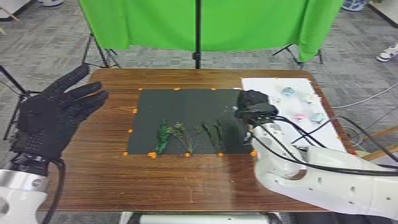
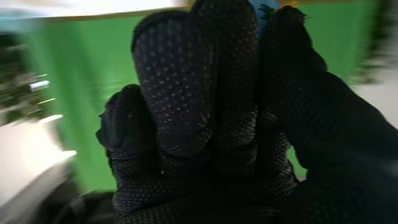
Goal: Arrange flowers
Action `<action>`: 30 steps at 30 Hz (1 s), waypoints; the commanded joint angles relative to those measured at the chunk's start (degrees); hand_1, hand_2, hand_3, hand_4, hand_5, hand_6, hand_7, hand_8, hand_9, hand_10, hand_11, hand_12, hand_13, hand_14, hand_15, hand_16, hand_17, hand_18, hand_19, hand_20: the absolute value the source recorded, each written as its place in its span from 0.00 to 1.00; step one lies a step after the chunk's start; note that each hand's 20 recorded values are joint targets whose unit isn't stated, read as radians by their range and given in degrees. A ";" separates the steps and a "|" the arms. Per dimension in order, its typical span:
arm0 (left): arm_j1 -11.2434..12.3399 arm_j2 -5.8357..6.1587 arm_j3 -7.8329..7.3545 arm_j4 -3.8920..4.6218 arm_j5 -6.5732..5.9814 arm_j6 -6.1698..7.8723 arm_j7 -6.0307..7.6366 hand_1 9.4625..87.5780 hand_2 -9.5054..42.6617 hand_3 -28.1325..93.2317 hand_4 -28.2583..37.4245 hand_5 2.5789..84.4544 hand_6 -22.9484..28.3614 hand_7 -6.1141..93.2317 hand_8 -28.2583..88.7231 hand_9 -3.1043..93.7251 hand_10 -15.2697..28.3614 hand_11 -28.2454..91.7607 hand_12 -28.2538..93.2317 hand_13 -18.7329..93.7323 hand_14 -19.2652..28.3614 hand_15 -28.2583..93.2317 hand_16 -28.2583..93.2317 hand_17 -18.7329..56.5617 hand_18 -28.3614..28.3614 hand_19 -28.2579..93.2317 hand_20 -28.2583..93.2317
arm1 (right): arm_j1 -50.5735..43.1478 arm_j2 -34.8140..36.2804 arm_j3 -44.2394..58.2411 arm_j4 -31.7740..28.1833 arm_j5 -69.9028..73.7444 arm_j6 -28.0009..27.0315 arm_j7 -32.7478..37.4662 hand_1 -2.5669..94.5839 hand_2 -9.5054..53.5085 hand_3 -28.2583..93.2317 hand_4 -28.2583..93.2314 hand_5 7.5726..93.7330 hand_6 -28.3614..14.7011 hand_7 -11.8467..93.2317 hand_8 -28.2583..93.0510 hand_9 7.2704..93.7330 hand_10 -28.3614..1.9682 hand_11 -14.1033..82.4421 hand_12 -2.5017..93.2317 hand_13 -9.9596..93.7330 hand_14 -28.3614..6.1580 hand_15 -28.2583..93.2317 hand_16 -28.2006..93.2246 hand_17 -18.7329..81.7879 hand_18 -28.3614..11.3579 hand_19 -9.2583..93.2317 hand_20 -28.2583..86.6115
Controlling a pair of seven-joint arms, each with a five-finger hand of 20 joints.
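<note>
My right hand [image 1: 255, 106] is over the right edge of the dark mat [image 1: 185, 107], beside the white sheet [image 1: 266, 86]. In the right wrist view, my right hand [image 2: 213, 115] pinches a small blue flower [image 2: 265, 9] between thumb and fingers, mostly hidden by the glove. Green leafy stems [image 1: 163, 137], a thinner sprig [image 1: 187, 139] and long narrow leaves [image 1: 213, 136] lie side by side on the mat's lower half. On the sheet are blue flowers [image 1: 287, 91] and a pink flower [image 1: 299, 116]. My left hand [image 1: 49, 112] hangs with straight fingers at the table's left edge.
The brown table [image 1: 98, 175] extends around the mat, with orange markers [image 1: 152, 155] along the mat's border. Black cables [image 1: 306, 137] run along the right arm. A green cloth [image 1: 151, 25] on a stand is behind the table.
</note>
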 commanded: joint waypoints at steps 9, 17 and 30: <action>-4.66 7.77 -1.30 1.90 -0.97 -2.32 7.23 0.17 0.32 0.87 0.05 0.36 0.60 0.23 0.15 0.35 0.83 0.45 0.32 0.37 1.00 0.60 0.17 0.11 1.00 0.71 0.24 | 23.17 -30.87 -17.97 5.15 15.97 6.38 -4.53 0.59 0.00 0.79 0.00 0.94 0.72 0.26 0.26 1.00 0.70 0.42 0.28 0.93 0.70 0.69 0.41 0.66 0.24 1.00 0.54; -4.01 10.55 -0.68 2.87 -1.66 -2.58 13.34 0.17 0.32 0.86 0.05 0.37 0.60 0.22 0.15 0.35 0.83 0.44 0.32 0.38 1.00 0.59 0.17 0.12 1.00 0.71 0.25 | 28.54 -34.49 -24.85 6.61 20.91 8.57 -4.17 0.59 0.00 0.76 0.00 0.94 0.75 0.26 0.24 1.00 0.70 0.49 0.24 0.93 0.70 0.71 0.41 0.66 0.24 1.00 0.56; -3.84 13.60 0.70 4.06 -3.69 -4.17 18.86 0.17 0.32 0.86 0.05 0.37 0.60 0.22 0.15 0.35 0.83 0.44 0.32 0.38 1.00 0.59 0.18 0.12 1.00 0.71 0.25 | 29.70 -35.33 -28.30 9.88 24.68 6.24 -3.29 0.59 0.00 0.73 0.00 0.89 0.79 0.24 0.22 1.00 0.70 0.51 0.22 0.93 0.70 0.72 0.41 0.65 0.23 1.00 0.57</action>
